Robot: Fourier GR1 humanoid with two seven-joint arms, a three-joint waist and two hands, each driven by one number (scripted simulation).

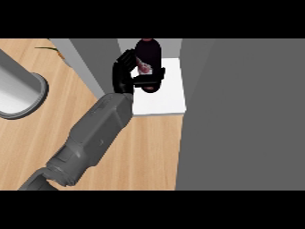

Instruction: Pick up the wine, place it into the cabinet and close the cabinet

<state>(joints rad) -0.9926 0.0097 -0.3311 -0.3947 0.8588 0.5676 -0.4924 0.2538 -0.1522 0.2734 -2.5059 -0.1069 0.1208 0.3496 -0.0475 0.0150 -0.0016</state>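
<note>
Cabinet door [254, 116]: a broad, plain grey panel is seen filling the right side of the head view, from top to bottom, standing open beside the cabinet's interior.

Worktop [23, 147]: a light wood-grain surface is shown across the left and lower centre of the view.

Cabinet [99, 67]: grey side walls are seen at upper centre, framing a white shelf [164, 100] that lies between the left wall and the door.

Cylinder [6, 85]: a large pale grey cylindrical object with a darker ringed base is set on the worktop at the left edge, well apart from the cabinet.

Forearm [92, 138]: one grey arm is seen rising diagonally from the lower left toward the shelf. Which arm it is cannot be told with certainty; by its position it is taken as the left.

Left hand [125, 74]: black, with fingers and thumb curled round the wine bottle.

Wine bottle [149, 56]: dark, with a reddish label, held over the white shelf inside the cabinet opening; contact with the shelf cannot be told.

Small green and orange item [54, 50]: glimpsed at the upper left, too small to identify.
</note>
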